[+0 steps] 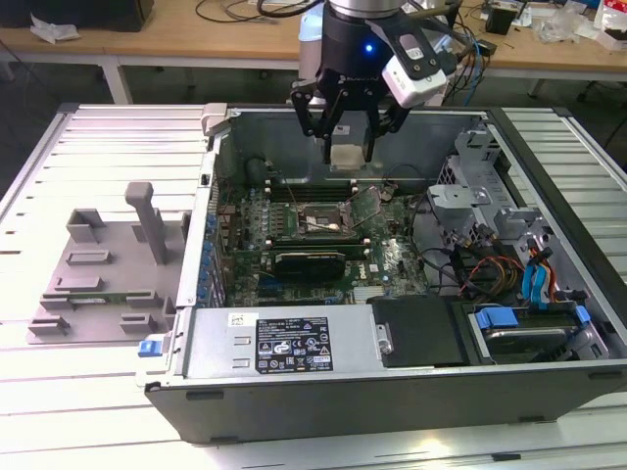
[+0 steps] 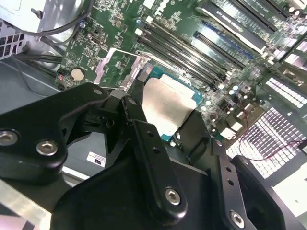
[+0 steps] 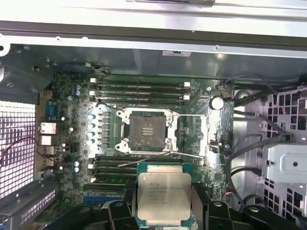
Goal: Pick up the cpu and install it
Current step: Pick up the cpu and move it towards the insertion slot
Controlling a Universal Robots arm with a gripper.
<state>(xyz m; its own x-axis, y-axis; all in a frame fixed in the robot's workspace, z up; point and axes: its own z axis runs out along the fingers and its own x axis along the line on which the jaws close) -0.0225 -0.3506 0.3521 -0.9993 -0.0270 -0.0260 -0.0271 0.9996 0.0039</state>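
My gripper [image 1: 349, 153] hangs over the far side of the open computer case [image 1: 186, 284], shut on the cpu [image 1: 348, 157], a flat square chip with a pale silver top. In both wrist views the cpu [image 3: 164, 194] [image 2: 168, 105] sits clamped between the black fingers [image 2: 136, 103], held by two opposite edges. The motherboard's cpu socket [image 3: 147, 132] lies open and bare below, its retention levers swung out. In the exterior view the socket [image 1: 323, 217] is beneath the held chip, on its near side, well apart from it.
A grey plastic tray [image 1: 108, 264] with upright posts rests on the table at the exterior view's left. A long black card [image 1: 309, 262] lies across the motherboard near the socket. Memory slots [image 3: 139, 91] flank the socket. Drive cage and cables [image 1: 509, 274] crowd the right.
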